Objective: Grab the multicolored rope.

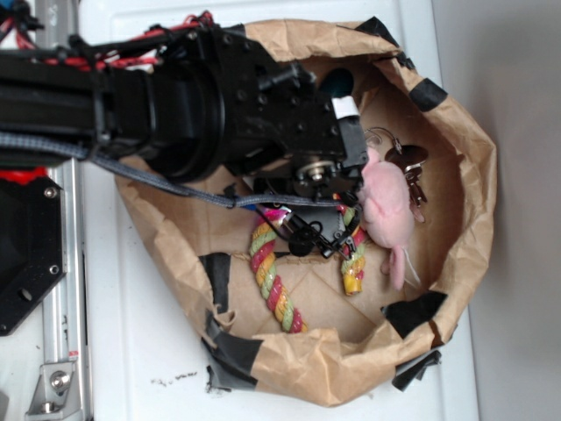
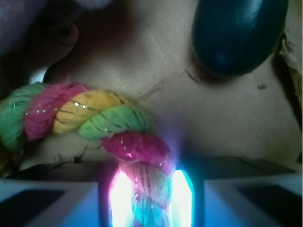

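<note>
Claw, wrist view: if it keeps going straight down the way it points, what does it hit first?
The multicolored rope: it already runs between the claw fingers. Beyond it is likely the paper bag floor; depth unclear.

One multicolored rope [image 1: 272, 281], one pink plush [image 1: 386, 206], one keyring [image 1: 405, 162]

tool [image 1: 317, 235] over multicolored rope [image 1: 267, 274] | pink plush [image 1: 387, 208] beside | paper bag [image 1: 469, 219]
</note>
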{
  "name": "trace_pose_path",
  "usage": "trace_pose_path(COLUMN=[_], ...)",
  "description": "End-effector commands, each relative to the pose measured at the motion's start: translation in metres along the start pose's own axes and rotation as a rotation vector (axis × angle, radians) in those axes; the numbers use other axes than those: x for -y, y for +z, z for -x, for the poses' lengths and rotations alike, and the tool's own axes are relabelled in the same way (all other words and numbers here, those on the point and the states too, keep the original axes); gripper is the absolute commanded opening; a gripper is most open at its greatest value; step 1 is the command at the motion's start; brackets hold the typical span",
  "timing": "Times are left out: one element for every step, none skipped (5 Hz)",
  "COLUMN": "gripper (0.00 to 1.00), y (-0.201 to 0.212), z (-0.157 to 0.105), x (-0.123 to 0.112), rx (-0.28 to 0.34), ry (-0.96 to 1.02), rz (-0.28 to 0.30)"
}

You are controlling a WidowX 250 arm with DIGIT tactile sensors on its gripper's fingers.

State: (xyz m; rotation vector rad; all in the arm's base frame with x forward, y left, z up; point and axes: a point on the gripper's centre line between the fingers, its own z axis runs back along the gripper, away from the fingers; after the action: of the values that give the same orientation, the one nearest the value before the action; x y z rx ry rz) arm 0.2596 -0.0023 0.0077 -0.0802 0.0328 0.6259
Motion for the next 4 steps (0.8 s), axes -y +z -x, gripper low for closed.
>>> trace_pose_path(gripper=[0.00, 0.00, 0.00, 0.00], y=[0.050, 0.103, 0.154, 0.162], z=[-0.017, -0.027, -0.018, -0.014], x=[-0.003, -0.015, -0.023, -0.025], rx=[0.048, 0.148, 0.196, 0.163], ry=[-0.118, -0.160, -0.195, -0.247], rz=[-0.124, -0.134, -0.123, -0.098])
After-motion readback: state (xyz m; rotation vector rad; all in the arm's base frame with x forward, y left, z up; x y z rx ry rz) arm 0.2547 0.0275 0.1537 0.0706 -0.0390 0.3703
